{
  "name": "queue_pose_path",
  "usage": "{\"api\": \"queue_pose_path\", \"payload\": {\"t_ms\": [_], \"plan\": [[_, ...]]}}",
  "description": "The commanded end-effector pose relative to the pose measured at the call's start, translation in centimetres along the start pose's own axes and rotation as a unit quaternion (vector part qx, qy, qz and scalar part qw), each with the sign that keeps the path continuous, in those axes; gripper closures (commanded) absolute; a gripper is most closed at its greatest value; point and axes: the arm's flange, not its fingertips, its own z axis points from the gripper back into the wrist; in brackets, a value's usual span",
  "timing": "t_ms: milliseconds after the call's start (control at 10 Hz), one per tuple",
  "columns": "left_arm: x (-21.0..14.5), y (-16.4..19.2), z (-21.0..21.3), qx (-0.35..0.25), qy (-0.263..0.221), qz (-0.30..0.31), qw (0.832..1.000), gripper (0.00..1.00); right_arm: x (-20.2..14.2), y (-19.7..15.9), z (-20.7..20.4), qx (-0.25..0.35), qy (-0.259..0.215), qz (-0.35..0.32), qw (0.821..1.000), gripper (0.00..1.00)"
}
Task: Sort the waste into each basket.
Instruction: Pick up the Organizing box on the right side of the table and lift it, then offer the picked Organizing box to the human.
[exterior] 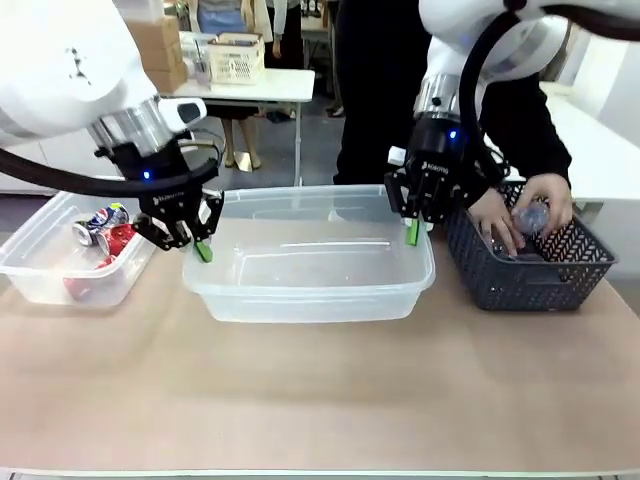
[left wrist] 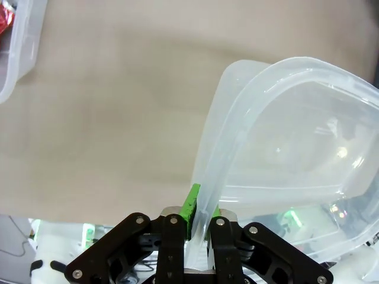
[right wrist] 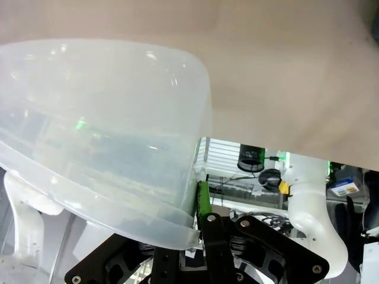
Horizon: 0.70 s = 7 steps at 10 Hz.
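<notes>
A large clear basket (exterior: 310,295) is held up above the middle of the table. My left gripper (exterior: 197,243) is shut on its left rim and my right gripper (exterior: 412,230) is shut on its right rim. The left wrist view has my left gripper (left wrist: 200,216) pinching the rolled rim of the basket (left wrist: 284,77) between green pads. In the right wrist view my right gripper (right wrist: 201,207) clamps the basket's edge (right wrist: 106,118). A second clear basket (exterior: 30,270) at the far left holds a blue-silver can (exterior: 105,217) and red cans (exterior: 118,241).
A dark grey lattice basket (exterior: 530,280) sits at the right. The person's hands (exterior: 495,215) reach into it and hold a clear bottle (exterior: 530,217). The near half of the brown table (exterior: 320,400) is bare. The left basket's corner (left wrist: 23,47) shows beyond my left gripper.
</notes>
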Motion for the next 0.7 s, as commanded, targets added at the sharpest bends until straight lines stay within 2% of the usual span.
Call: {"api": "queue_pose_path", "payload": {"t_ms": [0,600], "plan": [[-0.57,0.57,-0.03,0.002,-0.002,0.007,1.0,0.94,-0.34,0.67,-0.33,-0.005,-0.003,0.008,1.0,0.95],[-0.57,0.57,-0.03,0.002,-0.002,0.007,1.0,0.94,-0.34,0.67,-0.33,-0.005,-0.003,0.008,1.0,0.95]]}}
